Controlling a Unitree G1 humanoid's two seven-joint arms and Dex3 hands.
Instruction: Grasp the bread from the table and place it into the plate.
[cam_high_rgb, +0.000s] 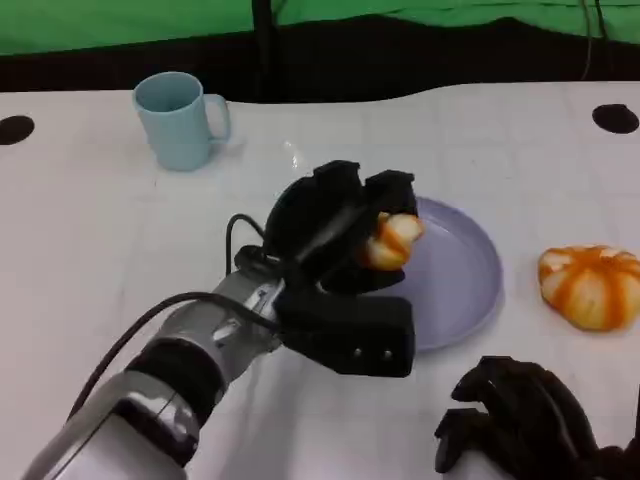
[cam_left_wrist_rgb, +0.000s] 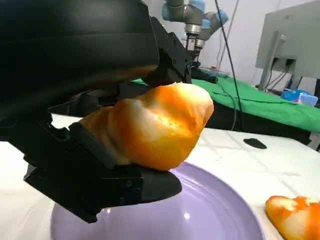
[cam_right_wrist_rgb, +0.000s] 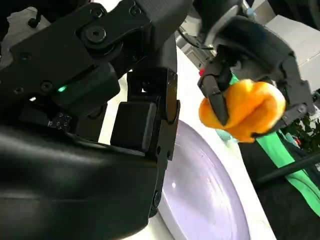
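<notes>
The left hand (cam_high_rgb: 335, 235) grips the bread (cam_high_rgb: 393, 241) above the near-left rim of the plate (cam_high_rgb: 470, 280); the smooth lavender dish lies bare beneath. The bread is lumpy, glossy orange-white, its long axis unclear. A 2nd bread (cam_high_rgb: 592, 286) sits right of the plate. The right hand (cam_high_rgb: 525, 420) hovers near the table's front edge, fingers curled on nothing.

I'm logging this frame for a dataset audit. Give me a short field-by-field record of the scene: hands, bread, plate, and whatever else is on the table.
left hand: black many-fingered hand grips the small orange-and-white bread roll, holding it above the plate
right hand: black hand low at the near table edge, fingers curled, holding nothing
plate: round lavender plate on the white table, nothing resting on it
second bread: larger orange-striped round loaf, on the table to the right of the plate
mug: light blue mug, upright, far left
task state: bread not yet released
</notes>
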